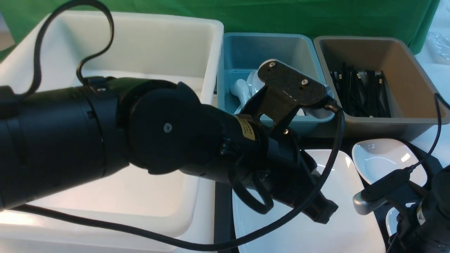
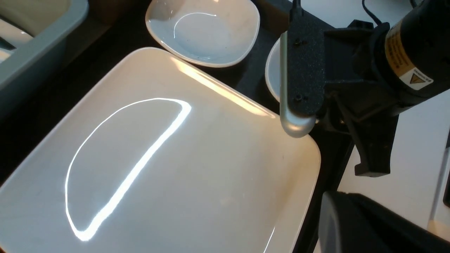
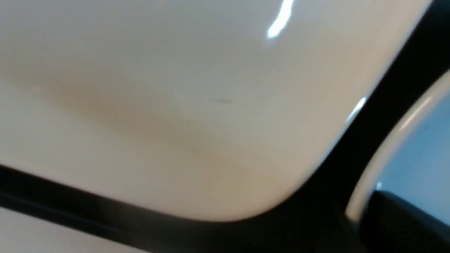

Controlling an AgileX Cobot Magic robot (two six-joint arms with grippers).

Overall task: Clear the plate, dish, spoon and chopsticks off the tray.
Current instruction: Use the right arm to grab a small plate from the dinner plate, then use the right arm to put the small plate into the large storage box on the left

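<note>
green cloth behind; left gripper [image 1: 321, 211] pinched together over plate [image 1: 351, 218] on tray [image 1: 222, 203]; right gripper [image 2: 372, 168], can't tell its jaws.

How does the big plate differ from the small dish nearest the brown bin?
The plate is far larger than the dish. The plate is nearly flat with a low rim; the dish is deeper, its sides curving up. Both are glossy white, squarish with rounded corners, empty, and sit on the black tray.
</note>
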